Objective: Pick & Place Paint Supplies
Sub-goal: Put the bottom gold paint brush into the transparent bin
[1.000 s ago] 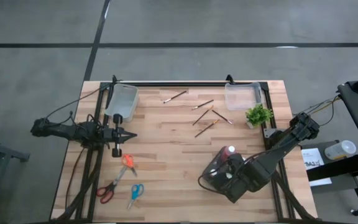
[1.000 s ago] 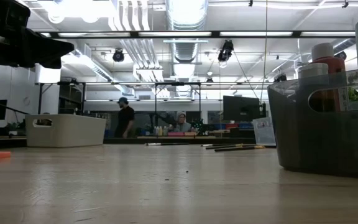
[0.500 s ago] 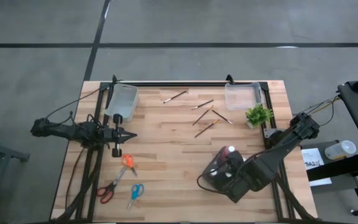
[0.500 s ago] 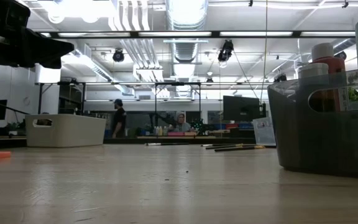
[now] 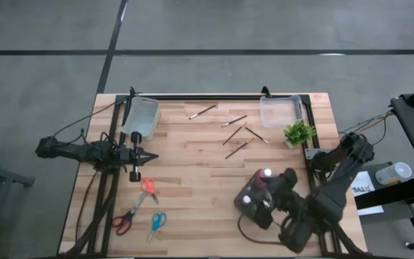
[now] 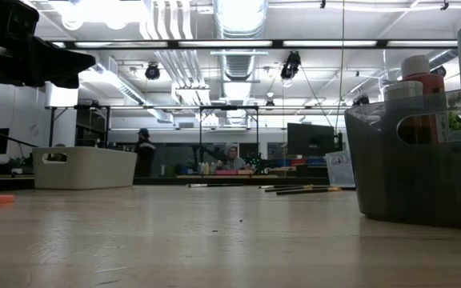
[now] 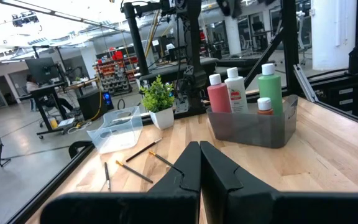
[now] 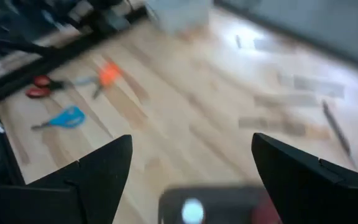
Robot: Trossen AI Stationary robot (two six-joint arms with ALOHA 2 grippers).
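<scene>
Several paint bottles stand upright in a grey bin (image 5: pixel 256 199) (image 7: pixel 252 124) near the table's front right: red (image 7: pixel 218 96), white (image 7: pixel 234 92), green (image 7: pixel 268 82) and a small dark red one (image 7: pixel 264 106). Thin dark paintbrushes (image 5: pixel 237 134) (image 7: pixel 135 152) lie flat on the table's far middle. My right gripper (image 5: pixel 276 196) (image 8: pixel 188 168) hovers open above the bin's right side, tipped down, with nothing between its fingers. My left gripper (image 5: pixel 149 156) (image 7: pixel 201 168) is shut and level at the table's left, holding nothing.
A small potted plant (image 5: pixel 298 133) and a clear bin (image 5: pixel 279 110) stand at the far right, another pale bin (image 5: pixel 141 118) at the far left. Red scissors (image 5: pixel 123 221), blue scissors (image 5: pixel 156 223) and an orange tool (image 5: pixel 148 187) lie near the front left.
My right gripper has risen and rolled about its own axis, and its arm has swung toward the table's near right corner, so more of the bin and its bottles shows from above. Its fingers stay open. The bin and bottles have not moved.
</scene>
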